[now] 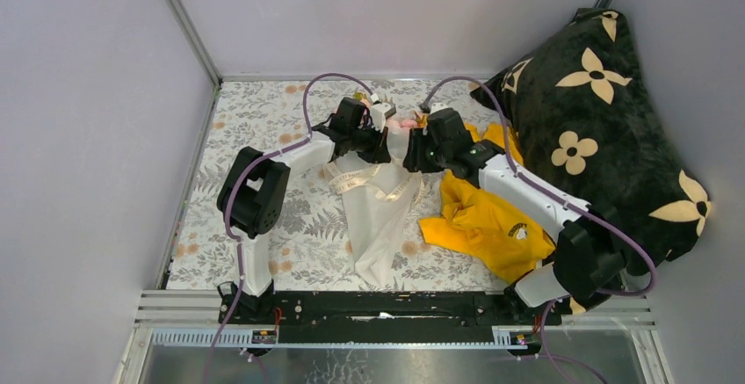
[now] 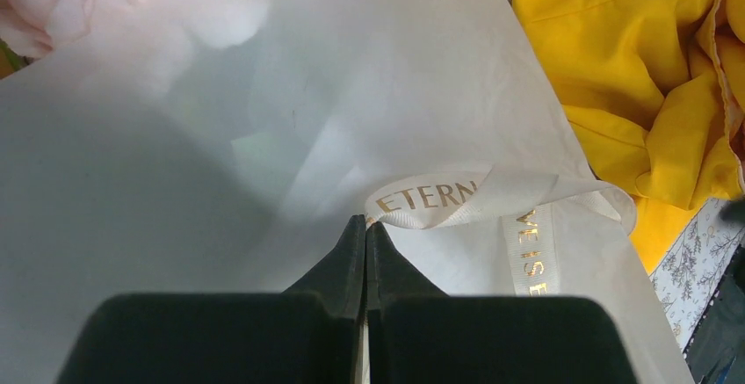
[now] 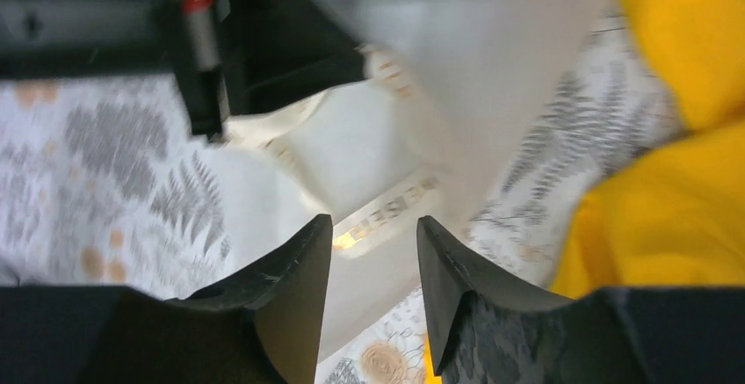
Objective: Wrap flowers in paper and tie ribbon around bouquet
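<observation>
The left end effector pinches the ribbon, which crosses the paper on the tabletop. The right end effector hangs open above it. Flowers peek from the paper's far end.

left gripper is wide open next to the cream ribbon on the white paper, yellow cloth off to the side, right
No: the left gripper is shut, jaws pressed together, as the left wrist view shows. It is next to the cream ribbon on the white paper, yellow cloth off to the side.
</observation>
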{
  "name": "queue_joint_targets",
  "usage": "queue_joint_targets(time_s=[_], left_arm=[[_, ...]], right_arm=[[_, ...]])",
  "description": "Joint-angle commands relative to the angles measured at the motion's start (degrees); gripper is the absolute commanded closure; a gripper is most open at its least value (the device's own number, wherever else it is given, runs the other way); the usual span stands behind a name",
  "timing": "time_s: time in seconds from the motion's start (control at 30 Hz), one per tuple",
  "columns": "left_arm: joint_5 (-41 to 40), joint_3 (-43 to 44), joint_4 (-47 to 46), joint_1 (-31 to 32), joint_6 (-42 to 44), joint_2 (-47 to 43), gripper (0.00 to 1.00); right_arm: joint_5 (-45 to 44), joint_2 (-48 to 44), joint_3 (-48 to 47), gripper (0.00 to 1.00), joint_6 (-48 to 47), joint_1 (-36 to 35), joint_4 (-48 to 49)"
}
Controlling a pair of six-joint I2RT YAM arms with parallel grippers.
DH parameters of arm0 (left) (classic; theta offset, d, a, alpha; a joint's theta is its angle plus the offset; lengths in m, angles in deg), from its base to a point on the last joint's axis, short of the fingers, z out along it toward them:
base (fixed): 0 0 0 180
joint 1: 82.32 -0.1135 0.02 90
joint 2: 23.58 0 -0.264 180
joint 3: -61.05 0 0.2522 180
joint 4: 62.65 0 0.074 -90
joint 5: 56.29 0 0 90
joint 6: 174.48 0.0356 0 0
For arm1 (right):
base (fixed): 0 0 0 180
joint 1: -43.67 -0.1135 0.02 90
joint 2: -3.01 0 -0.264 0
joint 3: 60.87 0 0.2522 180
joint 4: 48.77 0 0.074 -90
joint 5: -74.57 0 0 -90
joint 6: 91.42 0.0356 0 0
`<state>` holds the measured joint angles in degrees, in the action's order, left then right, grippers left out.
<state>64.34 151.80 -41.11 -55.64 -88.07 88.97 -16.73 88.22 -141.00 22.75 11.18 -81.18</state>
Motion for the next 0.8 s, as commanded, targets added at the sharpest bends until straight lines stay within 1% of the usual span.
queue_joint_targets(time_s=[0.0, 0.07, 0.17, 0.23, 0.3, 0.37, 0.47, 0.53, 0.77], left_arm=[[0.2, -0.3, -2.6, 0.0, -0.5, 0.4, 1.0], [0.1, -0.3, -2.7, -0.1, -0.5, 0.4, 1.0], [0.4, -0.4, -2.9, -0.1, -1.0, 0.3, 1.0], [0.4, -0.6, -3.1, -0.1, -1.0, 0.3, 1.0], [0.3, -0.8, -3.1, -0.2, -1.0, 0.3, 1.0], [0.4, -0.9, -3.1, -0.3, -1.1, 0.3, 1.0], [0.5, -1.0, -3.0, -0.6, -1.1, 0.3, 1.0], [0.5, -1.0, -2.9, -0.8, -1.1, 0.4, 1.0], [0.7, -1.0, -2.4, -1.1, -1.1, 0.5, 1.0]], right_arm=[[18.4, 0.0, 3.4, 0.5, -8.9, -1.9, 10.6], [24.4, 1.6, 3.9, 0.47, -14.7, -2.1, 13.7], [28.2, 4.9, 5.1, 0.42, -19.0, -2.2, 20.2], [29.7, 7.9, 4.6, 0.38, -20.9, -3.3, 22.6], [28.5, 10.0, 4.0, 0.36, -23.6, -4.6, 22.8], [27.6, 10.7, 5.4, 0.35, -23.9, -5.0, 24.6], [28.1, 9.6, 12.4, 0.35, -25.2, -5.4, 31.5], [26.6, 8.6, 15.6, 0.35, -26.5, -6.1, 35.0], [18.9, 10.9, 16.7, 0.34, -31.4, -8.0, 33.6]])
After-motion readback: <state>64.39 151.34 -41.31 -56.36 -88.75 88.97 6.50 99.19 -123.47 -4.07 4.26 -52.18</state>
